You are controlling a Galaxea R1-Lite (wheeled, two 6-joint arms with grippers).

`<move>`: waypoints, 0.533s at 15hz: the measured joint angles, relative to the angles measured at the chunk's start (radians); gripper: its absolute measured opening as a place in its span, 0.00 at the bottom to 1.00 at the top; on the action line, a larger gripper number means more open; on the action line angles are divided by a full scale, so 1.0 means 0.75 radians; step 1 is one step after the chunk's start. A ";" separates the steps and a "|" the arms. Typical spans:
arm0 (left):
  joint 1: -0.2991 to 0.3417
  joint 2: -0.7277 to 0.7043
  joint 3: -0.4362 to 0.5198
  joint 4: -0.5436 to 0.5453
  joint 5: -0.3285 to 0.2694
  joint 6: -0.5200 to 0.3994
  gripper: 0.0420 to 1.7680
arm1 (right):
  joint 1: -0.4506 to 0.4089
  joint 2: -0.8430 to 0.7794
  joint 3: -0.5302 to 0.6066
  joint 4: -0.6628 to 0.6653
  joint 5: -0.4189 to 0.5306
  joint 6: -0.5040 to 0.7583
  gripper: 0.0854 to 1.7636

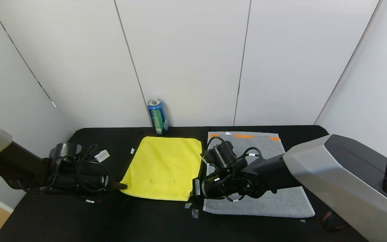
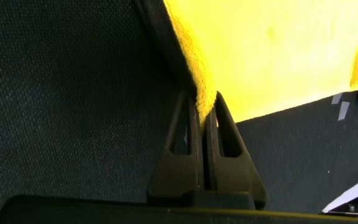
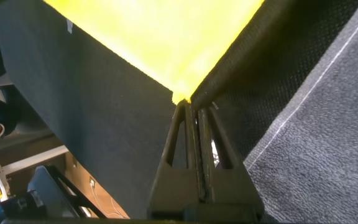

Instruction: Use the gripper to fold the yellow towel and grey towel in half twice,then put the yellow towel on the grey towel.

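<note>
Yellow towel (image 1: 165, 168) lay spread flat on the black desk (image 1: 79, 222), centre of the work area, apparently unfolded. Grey towel (image 1: 274, 201) lay flat just to its right, edges nearly touching, orange band at the far end; the right arm crossed over much of it.

Left hand (image 1: 123, 186) was low at the yellow towel's near-left corner, jaws closed on the cloth edge; left wrist view showed yellow pile pinched between the fingertips (image 2: 199, 118). Right hand (image 1: 193, 196) sat at the near-right corner, jaws shut, with only the very tip of the corner caught between them in the right wrist view (image 3: 180, 98).

Judged step: both near corners gripped, ready for the first fold toward the far edge.

Risks: the right-hand bite looked thin, so the corner could slip free on the lift and leave a skewed fold. Uneven travel of the two hands would misalign the edges. The right arm, low over the grey towel, might drag or rumple it.

Surroundings: blue can (image 1: 157, 116) stood upright just beyond the yellow towel's far edge, near enough for a carried-over edge to knock it. Small white block (image 1: 101, 156) was attached to the left arm.
</note>
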 joint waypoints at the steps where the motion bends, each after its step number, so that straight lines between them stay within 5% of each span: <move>1: 0.002 -0.008 0.006 0.000 0.001 -0.001 0.05 | -0.003 -0.005 0.005 0.000 -0.001 0.000 0.02; 8: 0.043 -0.189 0.144 0.001 0.007 -0.004 0.05 | 0.009 -0.084 0.088 0.003 -0.073 -0.007 0.02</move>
